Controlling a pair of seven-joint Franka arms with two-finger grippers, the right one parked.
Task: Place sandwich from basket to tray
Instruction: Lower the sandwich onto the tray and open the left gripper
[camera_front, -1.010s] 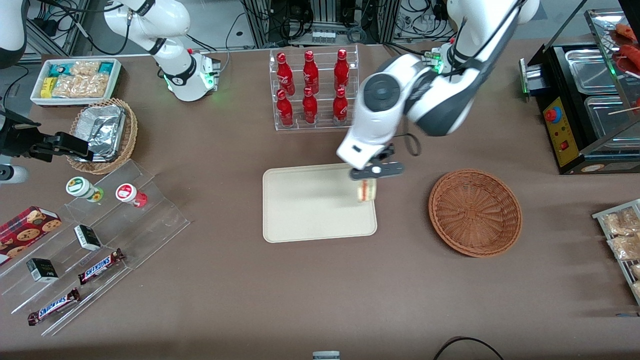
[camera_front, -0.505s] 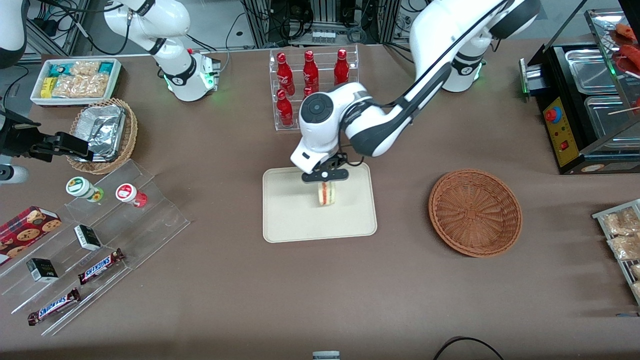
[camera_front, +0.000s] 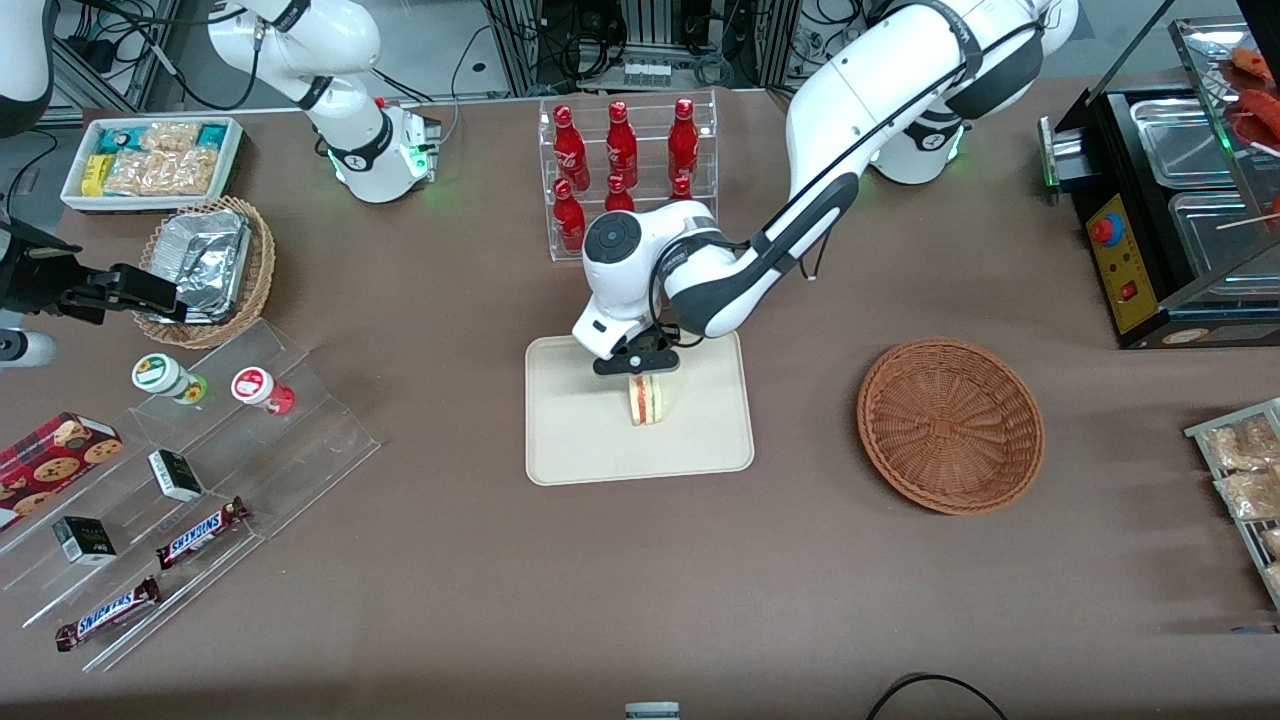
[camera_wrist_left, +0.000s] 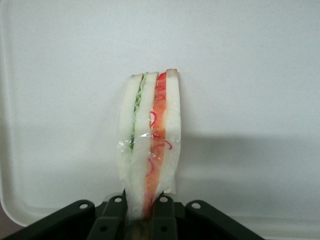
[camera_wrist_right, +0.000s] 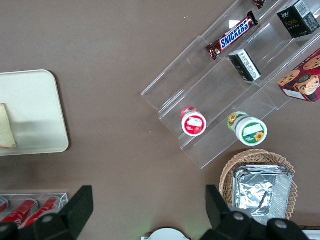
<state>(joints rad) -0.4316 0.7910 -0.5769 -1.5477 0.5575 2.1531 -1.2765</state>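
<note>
We hold the sandwich (camera_front: 646, 398) on edge over the tray's (camera_front: 570, 450) middle, gripper (camera_front: 637, 362) jaws pinched on its wrapped corner. Releasing now, the wedge may topple flat.

The sandwich (camera_wrist_left: 150, 145) shows white bread with green, orange and red filling stripes. The tray (camera_front: 580, 440) is cream-beige, the woven basket (camera_front: 950, 425) reddish-brown, the tabletop (camera_front: 640, 580) dull brown. The claw (camera_front: 637, 364) is black.
</note>
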